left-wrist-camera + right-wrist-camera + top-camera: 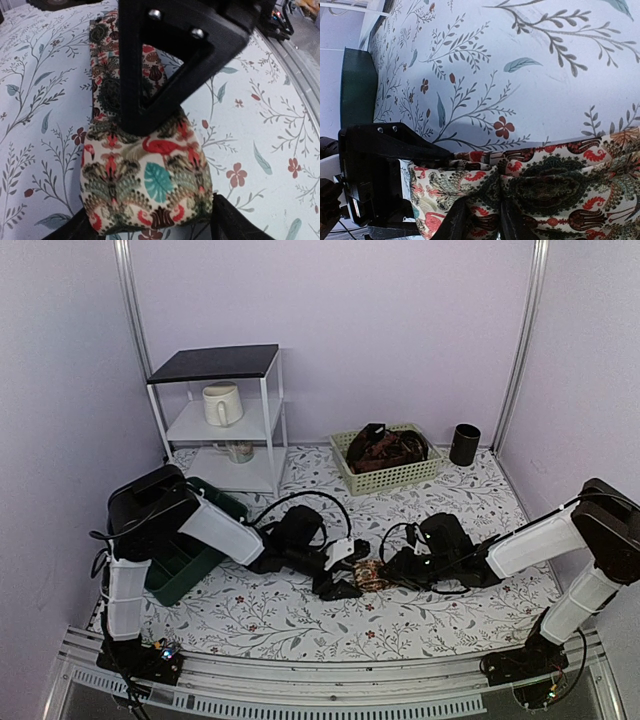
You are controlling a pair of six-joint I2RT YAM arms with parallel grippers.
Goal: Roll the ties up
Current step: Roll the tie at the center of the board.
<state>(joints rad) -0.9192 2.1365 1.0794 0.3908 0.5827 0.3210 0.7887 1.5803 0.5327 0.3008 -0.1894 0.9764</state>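
Note:
One of the ties [369,575], cream with red flamingos and teal leaves, lies at the middle of the table between both arms. Its rolled end [150,180] fills the gap between my left gripper's [152,222] fingers [232,220], which touch it on both sides. The flat length [107,55] runs away from the roll. My right gripper [484,220] is partly open over the fabric [560,185] just behind the roll, and its black finger [160,75] presses on the tie from above. In the top view the left gripper [343,581] and the right gripper [392,571] nearly meet.
A pale woven basket [350,476] holding more dark ties stands behind the work spot, with a black cup [464,444] to its right. A dark green bin [183,562] sits under the left arm. A white shelf [268,410] with a mug [222,403] stands at the back left.

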